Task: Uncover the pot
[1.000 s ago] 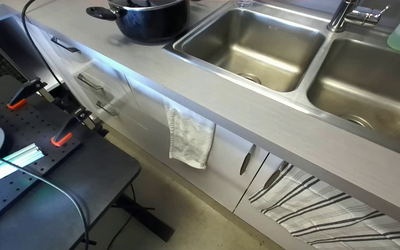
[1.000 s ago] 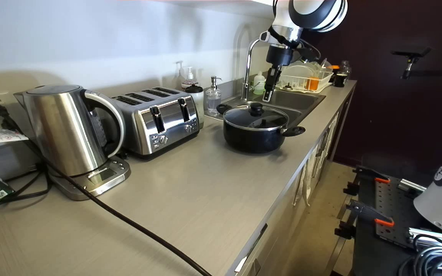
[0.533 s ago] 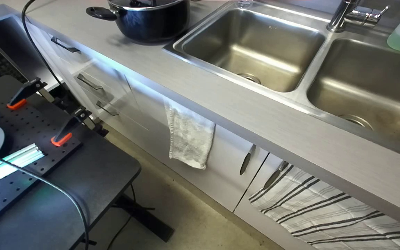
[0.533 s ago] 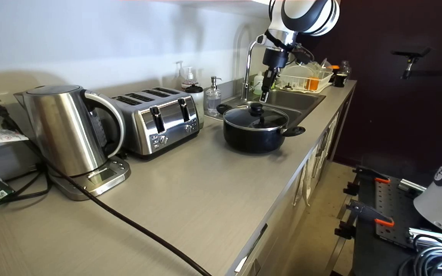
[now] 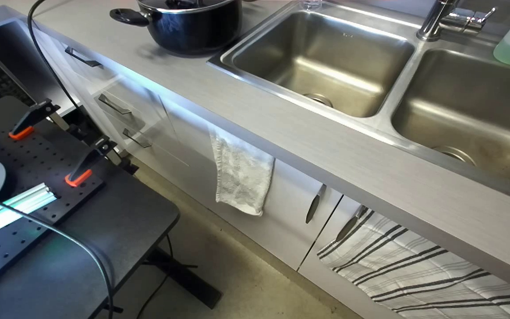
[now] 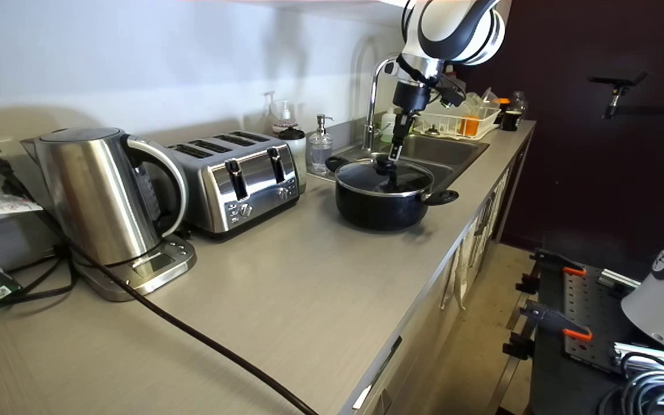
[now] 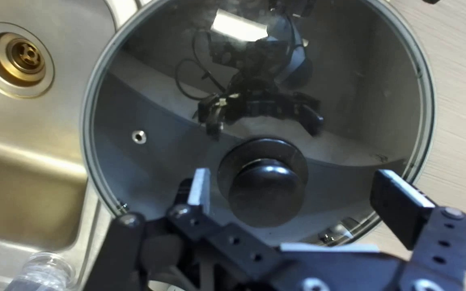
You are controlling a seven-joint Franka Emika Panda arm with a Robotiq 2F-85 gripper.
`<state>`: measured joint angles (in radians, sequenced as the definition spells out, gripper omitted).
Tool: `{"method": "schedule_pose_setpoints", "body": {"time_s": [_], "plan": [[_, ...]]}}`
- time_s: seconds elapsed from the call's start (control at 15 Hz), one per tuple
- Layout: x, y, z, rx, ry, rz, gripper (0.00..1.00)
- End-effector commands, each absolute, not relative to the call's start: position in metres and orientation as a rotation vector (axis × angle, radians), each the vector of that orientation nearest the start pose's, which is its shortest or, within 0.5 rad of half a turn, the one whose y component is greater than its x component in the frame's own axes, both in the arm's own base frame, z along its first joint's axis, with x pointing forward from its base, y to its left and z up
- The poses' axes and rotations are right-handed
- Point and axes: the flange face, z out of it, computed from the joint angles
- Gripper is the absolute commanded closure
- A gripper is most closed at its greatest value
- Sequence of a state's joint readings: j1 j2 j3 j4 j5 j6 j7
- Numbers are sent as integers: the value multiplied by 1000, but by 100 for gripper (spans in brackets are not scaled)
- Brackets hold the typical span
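The glossy black pot (image 6: 379,212) stands on the counter beside the sink, and it also shows in an exterior view (image 5: 195,29). A round clear lid (image 6: 358,177) with a metal rim lies on the pot. It fills much of the wrist view (image 7: 156,169). A black knob (image 7: 266,198) sits at the lid's centre, also seen in an exterior view (image 6: 385,165). My gripper (image 6: 395,154) points down just over the knob. In the wrist view the gripper (image 7: 297,190) is open, its fingers wide apart on either side of the knob, the left finger nearer. I see no contact.
A steel double sink (image 5: 281,95) with a faucet (image 6: 372,104) lies beside the pot. A toaster (image 6: 245,178), a soap dispenser (image 6: 321,147) and a kettle (image 6: 95,196) stand along the wall. A black cable (image 6: 193,334) crosses the counter. A dish rack (image 6: 453,124) stands beyond the sink.
My gripper has moved down and slightly left in an exterior view, from above and behind the lid to the knob. The pot and lid have not moved.
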<state>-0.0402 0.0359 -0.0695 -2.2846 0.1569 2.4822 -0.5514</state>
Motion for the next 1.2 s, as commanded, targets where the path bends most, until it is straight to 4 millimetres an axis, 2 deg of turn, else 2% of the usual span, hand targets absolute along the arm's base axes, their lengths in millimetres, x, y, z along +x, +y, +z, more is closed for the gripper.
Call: {"method": "schedule_pose_setpoints", "body": {"time_s": [0.0,0.27,0.33,0.47,0.8,0.87,1.13], "plan": [[545,-60,346,-3031,-526,-321,0],[552,-60,341,-3033,-528,-318,0],[553,-60,340,-3032,-529,-320,25],[555,-60,340,-3033,-530,-326,33],[558,-61,342,-3036,-530,-337,71],[558,-61,342,-3035,-531,-338,75],[551,-56,351,-3024,-558,-354,75]]}}
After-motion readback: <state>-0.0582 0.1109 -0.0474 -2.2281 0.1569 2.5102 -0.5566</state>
